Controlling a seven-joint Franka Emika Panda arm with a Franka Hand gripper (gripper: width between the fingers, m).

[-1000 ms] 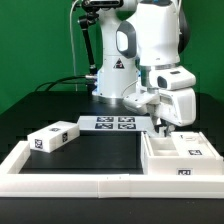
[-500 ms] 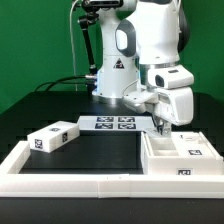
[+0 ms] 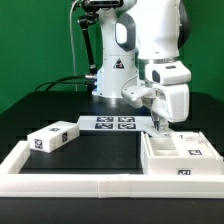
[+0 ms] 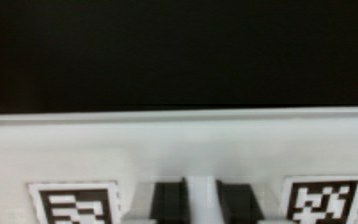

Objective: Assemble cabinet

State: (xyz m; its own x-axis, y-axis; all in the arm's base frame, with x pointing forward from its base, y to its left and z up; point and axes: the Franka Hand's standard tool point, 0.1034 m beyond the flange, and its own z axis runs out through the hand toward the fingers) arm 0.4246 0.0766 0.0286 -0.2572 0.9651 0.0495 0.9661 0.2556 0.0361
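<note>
The white cabinet body (image 3: 180, 157), an open box with inner compartments and marker tags, sits on the table at the exterior view's right. My gripper (image 3: 160, 125) is at its back left edge, pointing down. In the wrist view the two dark fingers (image 4: 167, 203) stand close together on either side of a thin white raised edge, between two marker tags. A smaller white tagged block (image 3: 53, 137) lies apart at the exterior view's left.
The marker board (image 3: 112, 124) lies behind the middle of the table, at the robot's base. A long low white border frame (image 3: 70, 180) runs along the front and left. The table top is black.
The arm has shifted slightly toward the exterior view's left and a little upward. The cabinet body and the small block have not visibly moved.
</note>
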